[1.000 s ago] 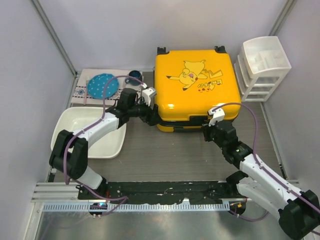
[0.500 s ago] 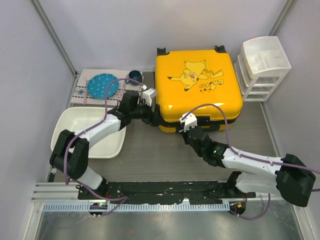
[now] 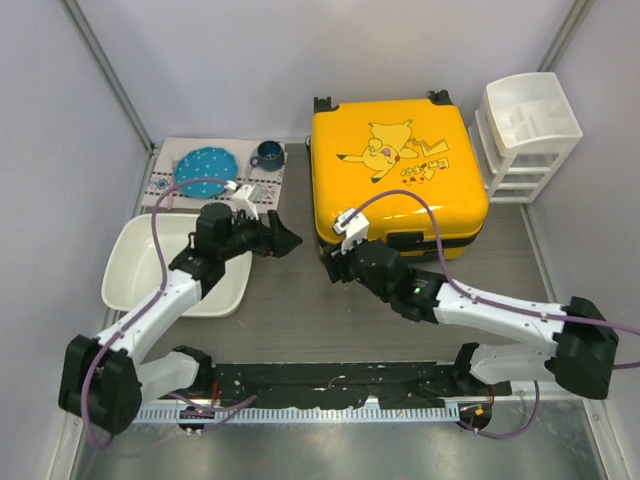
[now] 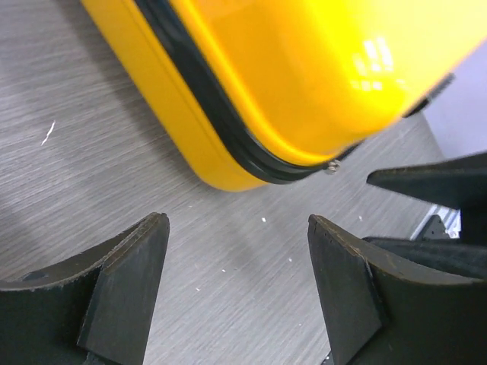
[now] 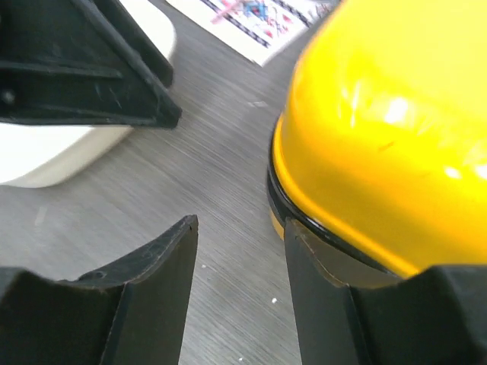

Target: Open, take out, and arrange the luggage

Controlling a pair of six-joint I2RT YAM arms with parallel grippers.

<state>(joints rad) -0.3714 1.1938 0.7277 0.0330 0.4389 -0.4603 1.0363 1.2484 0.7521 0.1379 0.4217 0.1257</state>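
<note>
The luggage (image 3: pixel 400 170), a yellow hard-shell suitcase with a cartoon print, lies flat and closed at the back of the table. Its black zipper band (image 4: pixel 221 114) runs round the near-left corner, with a small metal pull (image 4: pixel 331 167) showing there. My left gripper (image 3: pixel 285 240) hovers open just left of that corner, holding nothing (image 4: pixel 237 228). My right gripper (image 3: pixel 335 268) is open at the same corner from the front. In the right wrist view its right finger (image 5: pixel 319 266) lies close against the zipper band of the suitcase (image 5: pixel 396 137); whether it touches is unclear.
A white tray (image 3: pixel 140 270) sits at the left, under the left arm. Behind it a patterned mat (image 3: pixel 165 185) carries a blue plate (image 3: pixel 205 170) and a dark cup (image 3: pixel 267 155). A white drawer unit (image 3: pixel 525 135) stands right of the suitcase. Walls close in on three sides.
The right arm swung left along the suitcase's front edge to its near-left corner and its jaws opened. The left gripper drew back left, away from the suitcase.
</note>
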